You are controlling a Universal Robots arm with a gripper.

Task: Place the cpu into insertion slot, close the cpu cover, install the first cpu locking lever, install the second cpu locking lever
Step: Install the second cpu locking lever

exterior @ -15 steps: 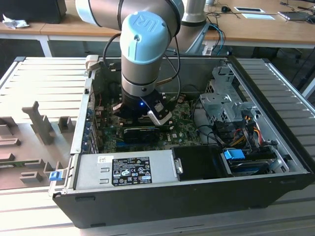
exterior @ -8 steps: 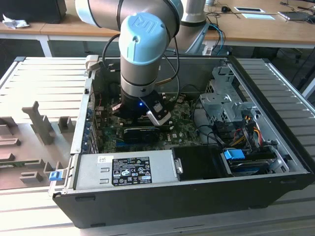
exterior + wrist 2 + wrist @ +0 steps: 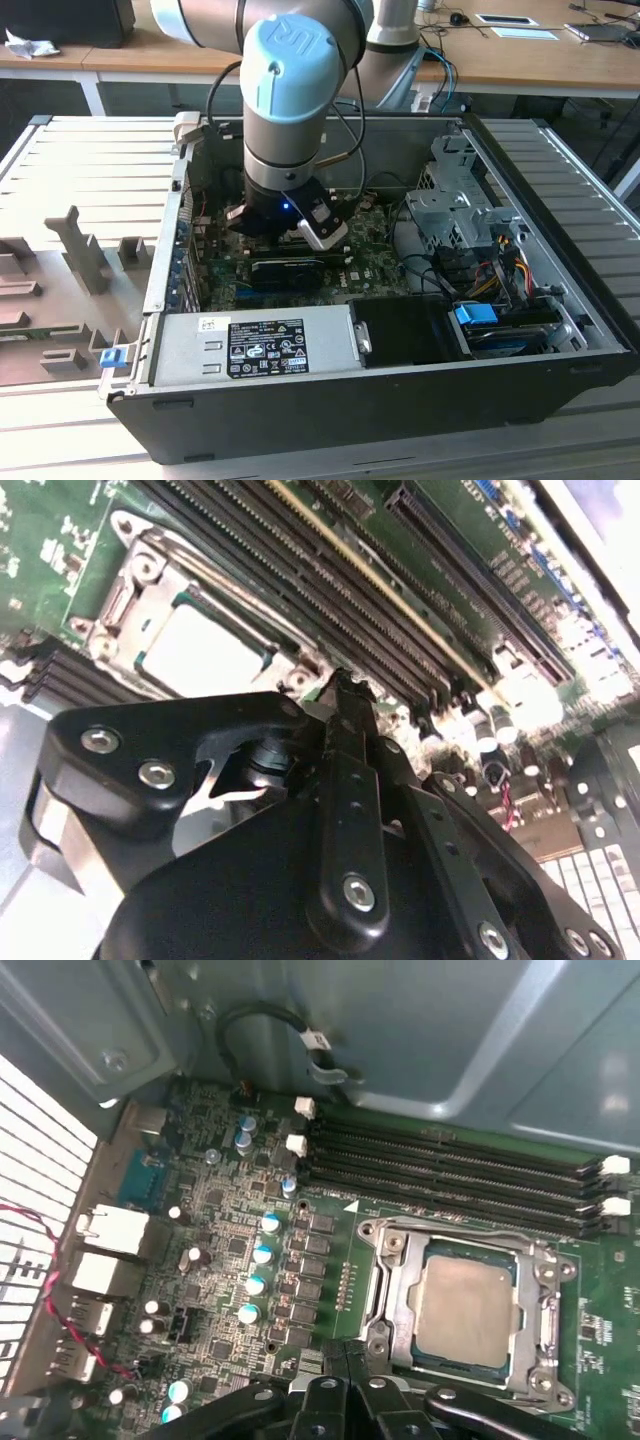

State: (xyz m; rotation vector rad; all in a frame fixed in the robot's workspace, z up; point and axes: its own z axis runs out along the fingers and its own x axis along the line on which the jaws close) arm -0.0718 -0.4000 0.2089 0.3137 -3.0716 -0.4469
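Black end effector (image 3: 345, 695) closed, empty, beside silvery square cpu (image 3: 463, 1312) seated under thin metal cpu cover (image 3: 385, 1295), apparently down; press lever squarely.

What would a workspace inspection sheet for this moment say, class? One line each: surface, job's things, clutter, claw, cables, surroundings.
Surface: green motherboard inside an open computer case.
Job's things: cpu lies in the insertion slot; cpu cover frames it.
Clutter: grey fixture tray, items on the desks.
Claw: claw shut, empty, beside the slot.
Cables: red-black wires; black cable.
Surroundings: ribbed table, desks behind.
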